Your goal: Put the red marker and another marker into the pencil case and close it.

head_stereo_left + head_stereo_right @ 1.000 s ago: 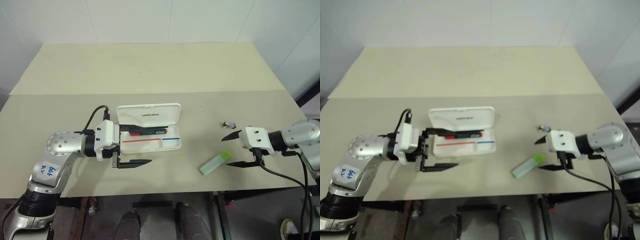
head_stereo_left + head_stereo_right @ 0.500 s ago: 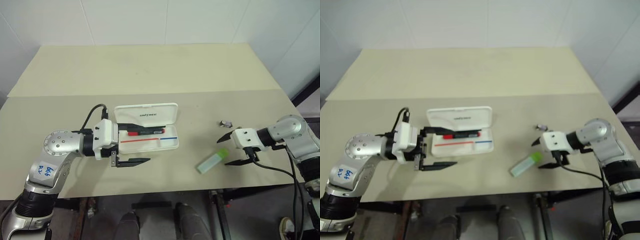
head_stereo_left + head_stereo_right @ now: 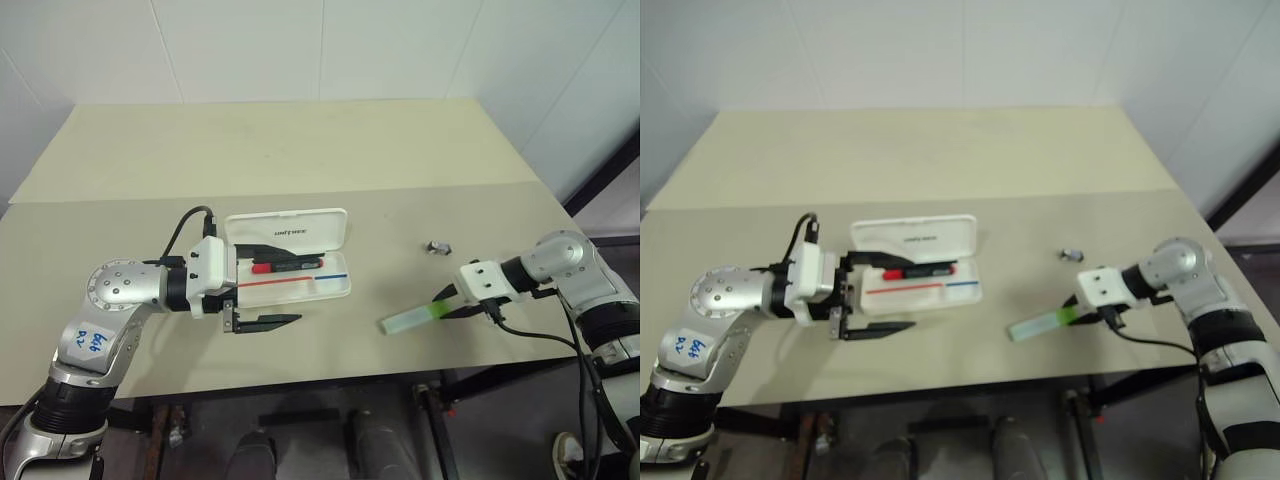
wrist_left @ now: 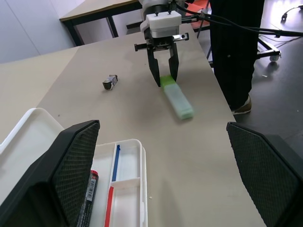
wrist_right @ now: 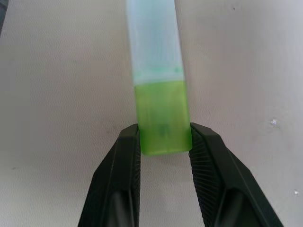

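The right tool (image 5: 164, 142) pinches the lime cap of the green marker (image 3: 412, 318), which lies on the worktop (image 3: 300, 150) well right of the case (image 3: 290, 262). The case lies open, the red marker (image 3: 285, 266) inside by the hinge. The left tool (image 3: 262, 290) gapes wide at the case's left end; one finger seems to reach inside. A small dark object (image 3: 437, 246) sits near the right tool

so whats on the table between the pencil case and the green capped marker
Bare tabletop between the pencil case and the marker, seen in the left eye view.
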Robot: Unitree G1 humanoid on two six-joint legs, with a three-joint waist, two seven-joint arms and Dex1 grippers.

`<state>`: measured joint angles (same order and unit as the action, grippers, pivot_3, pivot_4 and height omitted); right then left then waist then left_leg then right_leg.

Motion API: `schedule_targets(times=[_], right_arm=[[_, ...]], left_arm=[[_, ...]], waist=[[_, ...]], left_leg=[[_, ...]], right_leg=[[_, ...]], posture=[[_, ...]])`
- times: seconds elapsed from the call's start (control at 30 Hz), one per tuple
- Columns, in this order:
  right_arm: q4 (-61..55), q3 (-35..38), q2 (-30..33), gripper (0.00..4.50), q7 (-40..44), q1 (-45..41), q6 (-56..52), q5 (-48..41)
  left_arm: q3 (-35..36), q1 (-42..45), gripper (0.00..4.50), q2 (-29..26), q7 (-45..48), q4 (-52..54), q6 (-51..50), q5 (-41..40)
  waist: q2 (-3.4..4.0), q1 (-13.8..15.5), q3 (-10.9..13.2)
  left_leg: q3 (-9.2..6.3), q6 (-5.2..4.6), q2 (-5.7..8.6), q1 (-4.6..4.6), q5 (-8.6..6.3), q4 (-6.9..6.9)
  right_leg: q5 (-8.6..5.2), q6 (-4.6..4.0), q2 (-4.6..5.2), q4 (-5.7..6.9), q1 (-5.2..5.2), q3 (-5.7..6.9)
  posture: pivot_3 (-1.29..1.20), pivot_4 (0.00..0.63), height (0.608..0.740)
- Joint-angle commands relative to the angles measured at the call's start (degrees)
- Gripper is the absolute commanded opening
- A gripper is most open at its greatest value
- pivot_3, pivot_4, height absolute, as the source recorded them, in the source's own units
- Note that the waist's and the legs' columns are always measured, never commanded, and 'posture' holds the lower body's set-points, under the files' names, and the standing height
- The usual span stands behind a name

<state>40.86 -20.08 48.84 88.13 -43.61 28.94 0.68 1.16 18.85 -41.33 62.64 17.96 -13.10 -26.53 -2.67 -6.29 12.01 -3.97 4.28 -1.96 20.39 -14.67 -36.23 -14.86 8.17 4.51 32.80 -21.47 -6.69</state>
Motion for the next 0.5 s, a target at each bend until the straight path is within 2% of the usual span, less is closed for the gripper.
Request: schedule_targets(times=[0.03, 0.17, 0.3, 0.5], right_arm=[[1.11, -0.35, -0.01, 1.12, 1.88, 0.22, 0.32, 1.65], [-0.93, 0.87, 0.49, 1.12, 1.49, 0.94, -2.3, 0.08], [-8.69, 4.3, 1.26, 1.12, 1.95, 3.27, -11.64, -5.66], [-24.14, 9.43, 5.03, 1.12, 1.47, 7.39, -27.1, -13.31]], left_arm=[[0.18, 1.27, 4.5, -0.15, -0.33, 1.54, 1.01, 0.4], [-0.26, 1.7, 4.5, 0.07, -0.18, 1.13, 1.35, 0.76], [-0.04, 1.48, 4.5, -0.11, 0.09, 0.86, 1.69, 0.89], [1.54, -0.65, 4.5, -1.44, 0.88, 0.48, 2.45, 0.86]], waist=[[-0.01, -0.02, -0.01], [-0.01, -0.09, -0.01], [0.03, 0.03, 0.04], [0.74, 0.57, 0.45]], left_leg=[[0.0, 0.02, 0.0, 0.01, -0.01, 0.06], [0.0, 0.02, -0.01, 0.01, -0.05, 0.19], [0.0, 0.02, -0.01, 0.01, -0.05, 0.17], [0.0, 0.07, -0.01, 0.27, -0.11, 0.28]], right_leg=[[0.0, 0.0, 0.0, -0.06, 0.0, 0.0], [-0.04, 0.07, 0.0, -0.08, -0.03, 0.0], [-0.09, 0.15, 0.0, 0.05, -0.09, 0.01], [-0.28, 0.42, 0.01, 0.23, -0.48, -0.01]], posture=[[0.0, 0.15, 0.74], [0.0, 0.15, 0.74], [0.0, 0.15, 0.74], [0.0, 0.15, 0.74]])
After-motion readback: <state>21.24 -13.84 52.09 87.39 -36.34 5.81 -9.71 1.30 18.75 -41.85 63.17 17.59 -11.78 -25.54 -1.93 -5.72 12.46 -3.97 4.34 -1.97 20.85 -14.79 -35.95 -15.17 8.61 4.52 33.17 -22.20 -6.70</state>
